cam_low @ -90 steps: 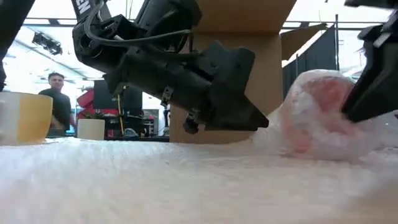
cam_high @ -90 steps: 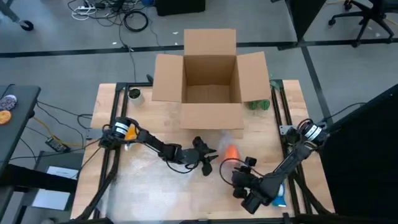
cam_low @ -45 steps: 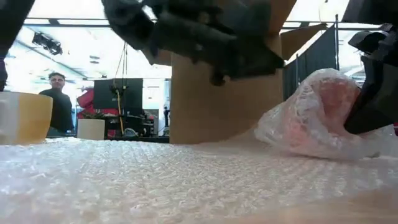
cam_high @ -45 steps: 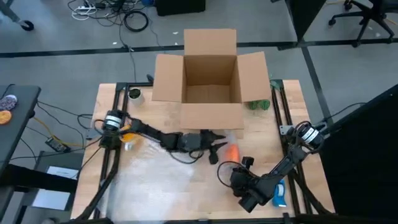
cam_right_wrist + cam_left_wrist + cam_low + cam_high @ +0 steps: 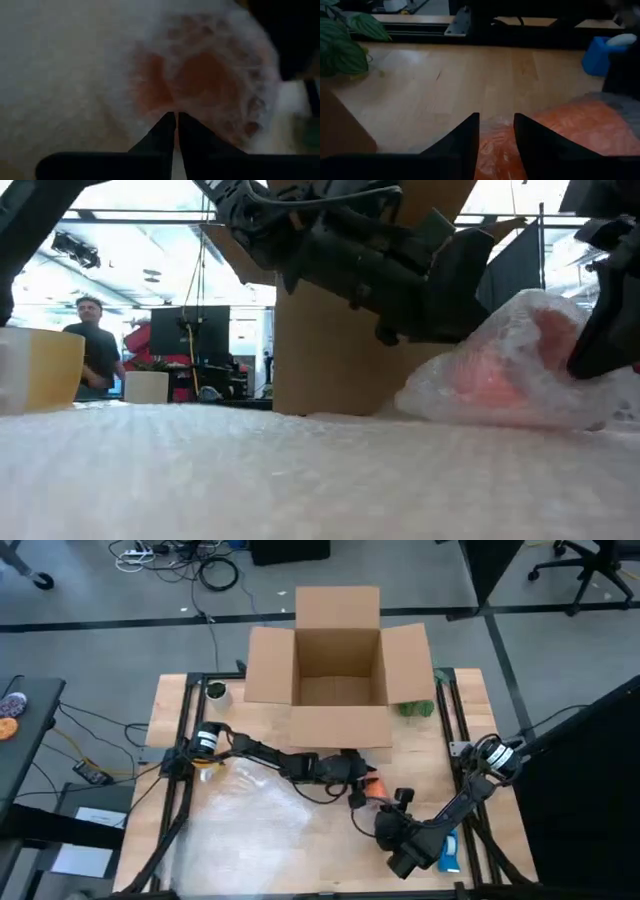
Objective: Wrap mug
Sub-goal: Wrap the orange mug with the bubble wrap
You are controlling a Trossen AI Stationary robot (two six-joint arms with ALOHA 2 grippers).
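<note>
Left end effector [image 5: 362, 780] at mug [image 5: 374, 785], fingers [image 5: 465, 142] parted, tips over orange mug under wrap. Right end effector [image 5: 384, 810] fingers pressed together, pinching bubble wrap [image 5: 250, 820] just beside mug. Orange mug, mid-worktop [image 5: 470, 730], in front of one open cardboard box [image 5: 338, 660], covered by clear bubble wrap. One blue-and-white object [image 5: 449, 852] near right arm. Two plants [image 5: 418, 708] beside box. One person [image 5: 95, 345] in background.

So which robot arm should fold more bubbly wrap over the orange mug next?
Probably the left. The left gripper is open right at the mug, while the right gripper is shut, seemingly pinning the bubble wrap beside it.
</note>
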